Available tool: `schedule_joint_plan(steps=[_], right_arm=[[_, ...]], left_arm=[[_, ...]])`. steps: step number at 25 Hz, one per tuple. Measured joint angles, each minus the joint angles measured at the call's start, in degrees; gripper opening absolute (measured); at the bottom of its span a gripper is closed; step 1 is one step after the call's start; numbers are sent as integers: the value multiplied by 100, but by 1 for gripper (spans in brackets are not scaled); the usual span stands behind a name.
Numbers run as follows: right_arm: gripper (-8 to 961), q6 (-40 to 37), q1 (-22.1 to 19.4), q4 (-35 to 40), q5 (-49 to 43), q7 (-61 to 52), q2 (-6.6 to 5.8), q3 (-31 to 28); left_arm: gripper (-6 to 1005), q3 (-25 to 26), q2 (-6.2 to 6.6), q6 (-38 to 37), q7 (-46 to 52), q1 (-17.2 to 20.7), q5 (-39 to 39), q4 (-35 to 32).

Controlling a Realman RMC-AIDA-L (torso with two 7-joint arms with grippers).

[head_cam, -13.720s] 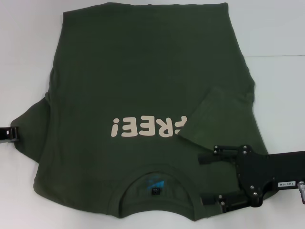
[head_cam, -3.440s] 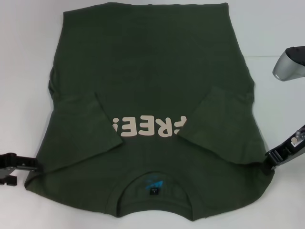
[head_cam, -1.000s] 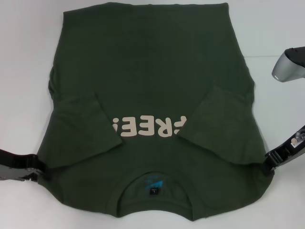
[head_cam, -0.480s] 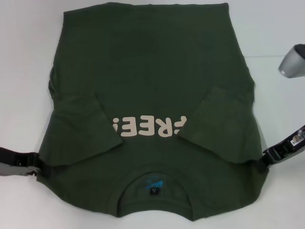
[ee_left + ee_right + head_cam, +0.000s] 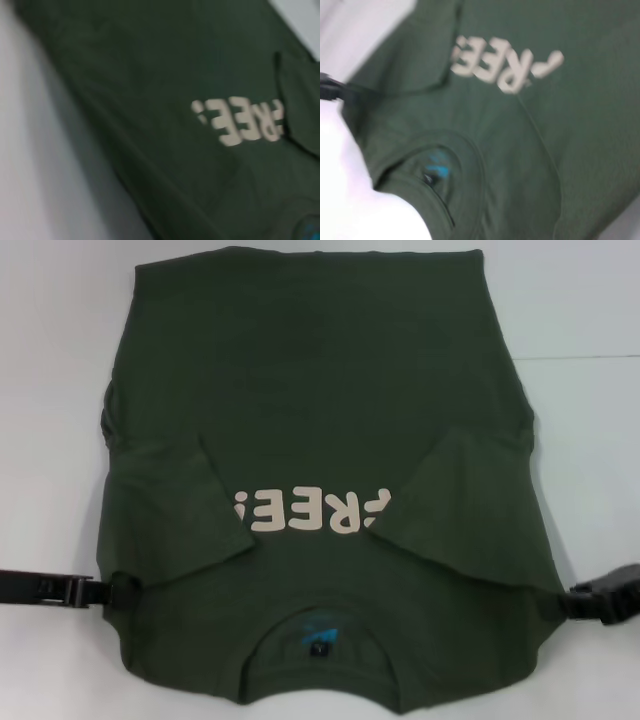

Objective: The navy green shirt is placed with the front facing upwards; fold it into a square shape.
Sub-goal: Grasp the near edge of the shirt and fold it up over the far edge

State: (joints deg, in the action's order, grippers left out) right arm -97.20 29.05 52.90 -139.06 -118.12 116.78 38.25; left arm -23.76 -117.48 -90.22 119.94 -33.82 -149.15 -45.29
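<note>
The navy green shirt (image 5: 320,390) lies front up on the white table, collar (image 5: 320,632) nearest me, cream lettering (image 5: 310,510) upside down. Both short sleeves are folded in over the chest. My left gripper (image 5: 108,591) comes in low from the left and is shut on the shirt's left shoulder edge. At the right shoulder edge, my right gripper (image 5: 568,602) is shut on the cloth in the same way. The left wrist view shows the shirt (image 5: 150,100) and its lettering (image 5: 240,120). In the right wrist view the collar's blue label (image 5: 437,171) shows, with the left gripper (image 5: 332,90) far off.
The white table (image 5: 50,390) surrounds the shirt on both sides. The shirt's hem (image 5: 300,252) reaches the far edge of the head view.
The right gripper has dropped lower and both have closed in on the shoulder corners, drawing the shirt's near edges inward. Earlier the left sleeve was folded over the chest, and the right arm's grey link has left the view.
</note>
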Motion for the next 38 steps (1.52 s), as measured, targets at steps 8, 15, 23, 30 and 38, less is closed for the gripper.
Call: schedule_joint_plan(steps=[8,15,23,30,38], right_arm=[[35,-413,-976,-792,1403,3067,14,-874],[36,-559,-1491,-1655,1419,5015,-36,-1638],[29,-1135,-2064,-2119,1412,6350,-18,-2187],[29,-1293,-2403,-2159,1411,6597,-56,-2642],[30,-1265,-2427,-2253,1435,6794,-58,-2950]], left_arm=[[74,526,0,-569,-1744,334,214,-35],[55,937,-39,-1409,-2944,848,218,-213],[55,1302,-124,-2449,-4278,1287,79,-330],[55,1335,-179,-2635,-4552,1399,-56,-355],[56,1709,-155,-2703,-4721,1497,94,-305]])
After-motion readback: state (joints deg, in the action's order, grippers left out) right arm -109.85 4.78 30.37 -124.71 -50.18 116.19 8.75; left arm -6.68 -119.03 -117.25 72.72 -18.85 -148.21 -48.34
